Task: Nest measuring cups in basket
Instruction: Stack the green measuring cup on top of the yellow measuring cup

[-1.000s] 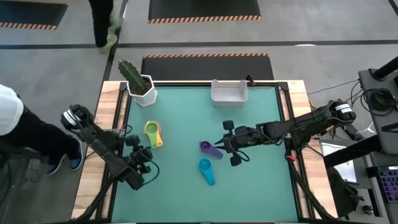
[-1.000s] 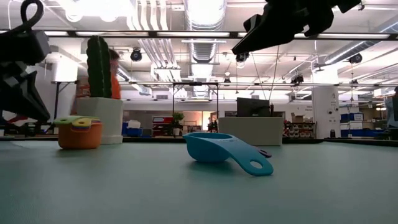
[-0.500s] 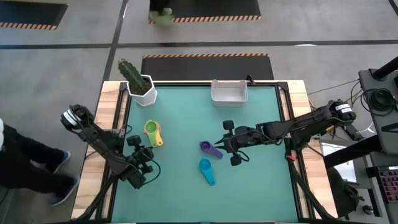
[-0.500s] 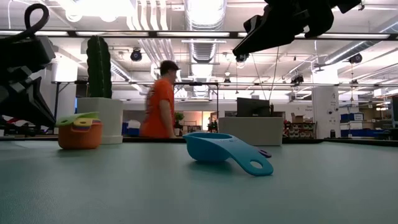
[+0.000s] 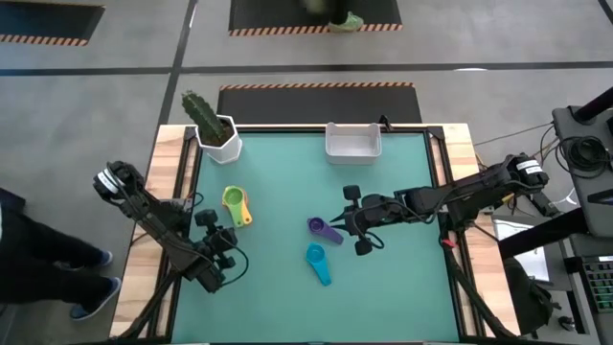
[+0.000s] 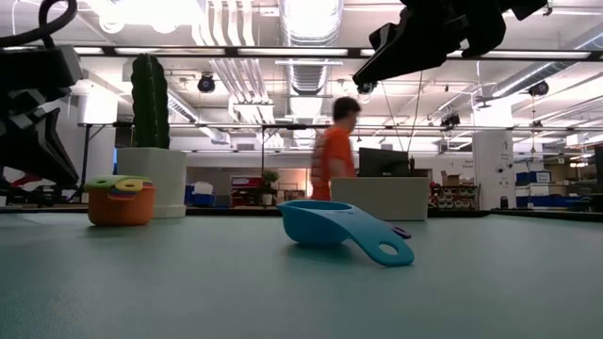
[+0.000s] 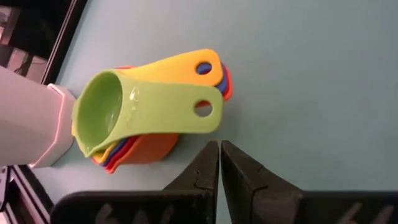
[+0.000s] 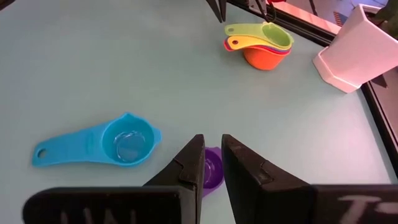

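Purple cup (image 5: 317, 226), teal cup (image 5: 315, 257), white basket (image 5: 353, 144).

Beyond the teal table (image 6: 283, 292), a wide workshop hall under an open ceiling of silver ducts (image 6: 306, 38) and bright strip lights. Behind the table, a person in an orange shirt (image 6: 332, 155), a dark monitor (image 6: 382, 162), a white pillar (image 6: 492, 169) and blue bins. Around the table, grey concrete floor (image 5: 479, 38) with black mats edged in orange-striped tape (image 5: 316, 88).
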